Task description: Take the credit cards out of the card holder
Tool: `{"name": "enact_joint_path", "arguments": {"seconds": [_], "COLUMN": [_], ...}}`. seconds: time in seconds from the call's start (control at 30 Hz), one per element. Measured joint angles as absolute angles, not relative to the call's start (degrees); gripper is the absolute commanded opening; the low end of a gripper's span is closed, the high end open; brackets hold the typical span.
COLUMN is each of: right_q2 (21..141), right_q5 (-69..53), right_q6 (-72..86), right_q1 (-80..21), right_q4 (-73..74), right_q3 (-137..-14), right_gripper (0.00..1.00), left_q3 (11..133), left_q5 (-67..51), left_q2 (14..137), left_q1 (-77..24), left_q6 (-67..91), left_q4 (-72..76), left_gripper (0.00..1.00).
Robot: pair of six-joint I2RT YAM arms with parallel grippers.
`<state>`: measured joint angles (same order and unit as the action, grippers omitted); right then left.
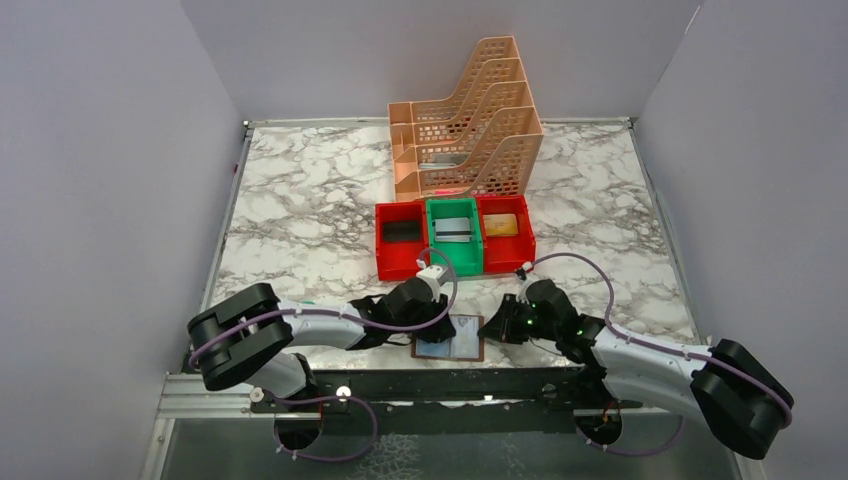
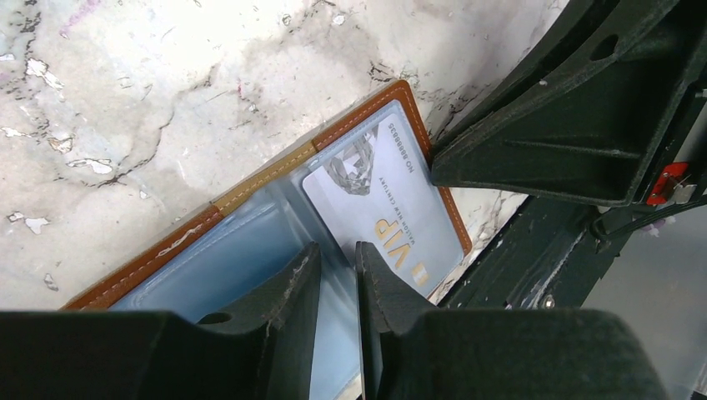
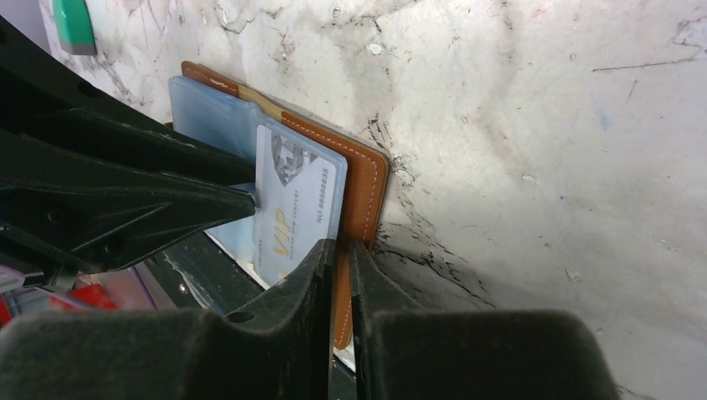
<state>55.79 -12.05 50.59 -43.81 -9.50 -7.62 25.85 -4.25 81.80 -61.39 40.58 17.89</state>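
The brown leather card holder (image 1: 448,340) lies open at the table's near edge, grey-blue pockets up. A silvery credit card (image 2: 383,208) with gold "VIP" lettering sits in its right clear pocket (image 3: 296,208). My left gripper (image 2: 338,250) reaches in from the left. Its jaws are a narrow gap apart over the pocket at the card's inner edge, and whether they pinch anything is unclear. My right gripper (image 3: 342,250) is shut on the holder's brown right edge (image 3: 367,183). The two grippers face each other across the holder, left (image 1: 437,325) and right (image 1: 492,328).
Behind the holder stand a red bin (image 1: 400,240), a green bin (image 1: 455,250) holding a grey card, and another red bin (image 1: 505,240) holding a gold card. A peach file rack (image 1: 470,120) stands further back. A black metal rail (image 2: 534,267) runs just below the table's edge.
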Motion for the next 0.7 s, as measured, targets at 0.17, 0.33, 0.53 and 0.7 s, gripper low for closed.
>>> {"name": "enact_joint_path", "arguments": {"seconds": [0.17,0.33,0.53,0.7], "right_q2": [55.7,56.8,58.8,58.9], "right_q5": [-11.8,-12.2,-12.8,-12.9], "right_q6": [50.5,50.6,50.6,50.6], "right_q1": [-43.8,-43.8,-43.8,-43.8], "right_q4": [-9.4,-10.2,-12.4,-12.4], "right_q3": [-7.6,-7.6,-7.6,-7.8], "right_gripper": [0.17,0.17,0.17,0.19], "left_q3": [25.8,25.7,25.3,24.1], "left_q5": [-4.6,-6.1,-6.6,-6.3], "left_q2": [82.5,84.7,85.4,84.9], "left_q1": [-61.4,-61.3,-60.8,-60.8], "left_q6": [41.2,42.2,43.0,43.7], "left_q4": [19.2,22.7,24.0,25.3], "left_gripper": [0.21,0.15,0.00,0.00]}}
